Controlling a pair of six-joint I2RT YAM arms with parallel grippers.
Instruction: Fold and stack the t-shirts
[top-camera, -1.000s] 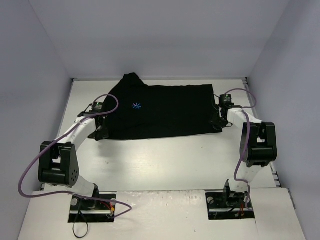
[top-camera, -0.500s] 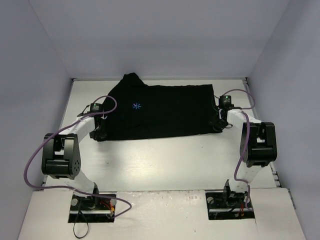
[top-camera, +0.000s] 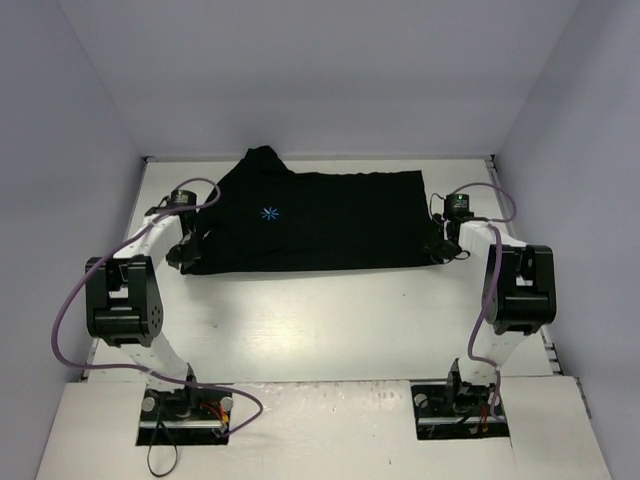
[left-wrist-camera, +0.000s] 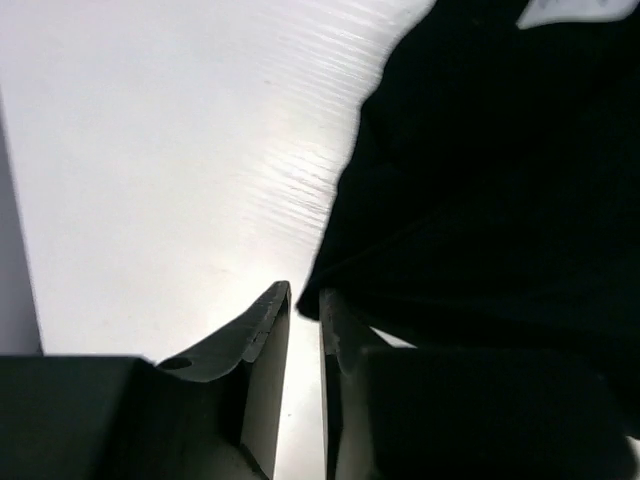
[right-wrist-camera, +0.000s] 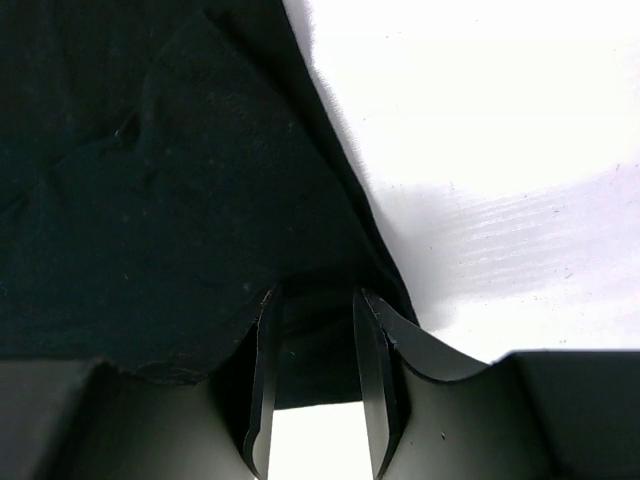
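Note:
The black t-shirt (top-camera: 320, 225) lies folded as a wide band across the far half of the white table (top-camera: 320, 320), its small blue mark (top-camera: 268, 212) facing up. My left gripper (top-camera: 182, 255) is at the shirt's near left corner. In the left wrist view the left gripper (left-wrist-camera: 304, 300) is nearly closed, with the shirt's corner (left-wrist-camera: 480, 180) pinched at its tips. My right gripper (top-camera: 436, 250) is at the near right corner. In the right wrist view the right gripper (right-wrist-camera: 315, 295) is partly open, with the shirt (right-wrist-camera: 150, 180) between its fingers.
Grey walls enclose the table on the left, back and right, close behind both grippers. Purple cables (top-camera: 70, 310) loop from each arm. The arm bases (top-camera: 185, 405) stand at the near edge.
My left gripper has moved left and away from me with the shirt's corner. The shirt's near edge has shifted farther back and straightened. My right gripper has barely moved.

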